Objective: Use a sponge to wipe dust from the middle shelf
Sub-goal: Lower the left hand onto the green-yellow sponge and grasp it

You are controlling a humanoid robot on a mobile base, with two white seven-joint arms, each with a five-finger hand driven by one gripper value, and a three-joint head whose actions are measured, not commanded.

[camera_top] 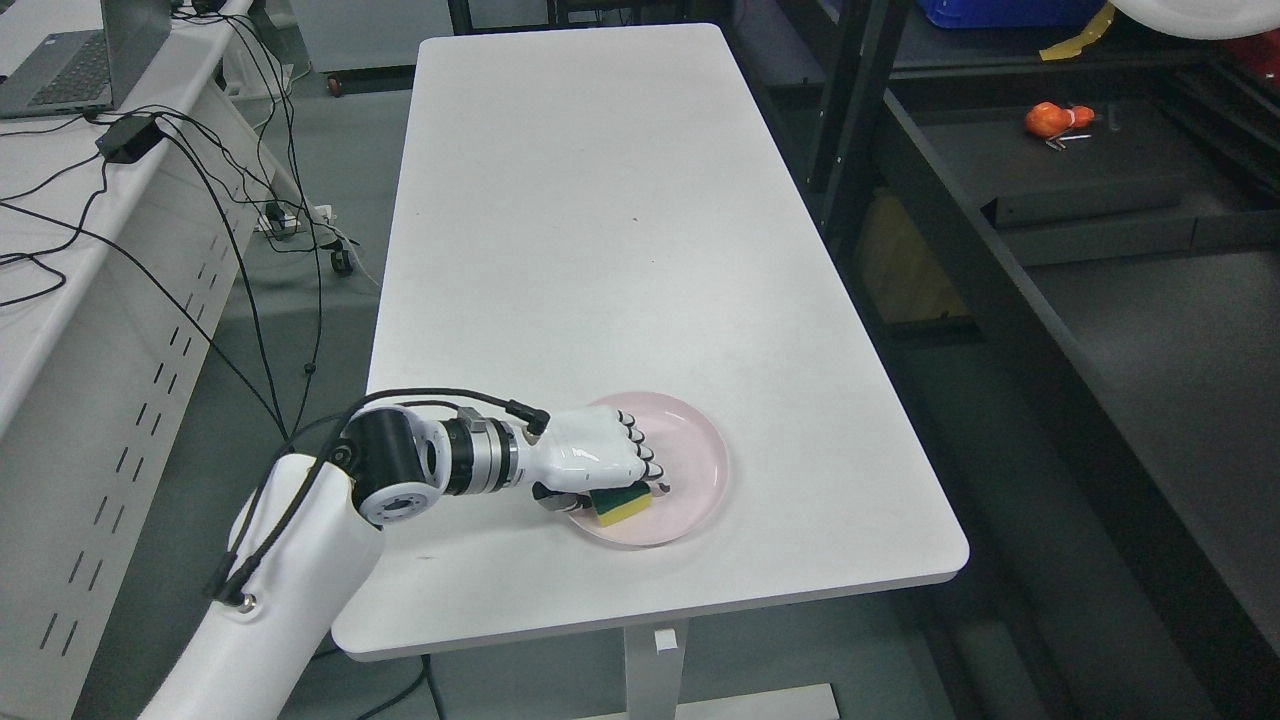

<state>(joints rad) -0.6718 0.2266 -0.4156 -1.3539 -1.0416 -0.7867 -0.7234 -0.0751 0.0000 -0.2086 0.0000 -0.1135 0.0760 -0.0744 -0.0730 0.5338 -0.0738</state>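
Observation:
A yellow sponge with a green top (622,505) lies on a pink plate (695,470) near the front of the white table (620,220). My left hand (610,470) reaches over the plate from the left. Its fingers curl over the sponge's top and its thumb sits below, so it grips the sponge. The sponge rests at plate level. The dark metal shelf unit (1000,290) stands to the right of the table. My right arm is out of sight.
An orange object (1055,118) lies on a shelf level at the upper right. A blue bin (1000,12) sits at the top right. A desk with a laptop (70,60) and hanging cables (250,200) stands to the left.

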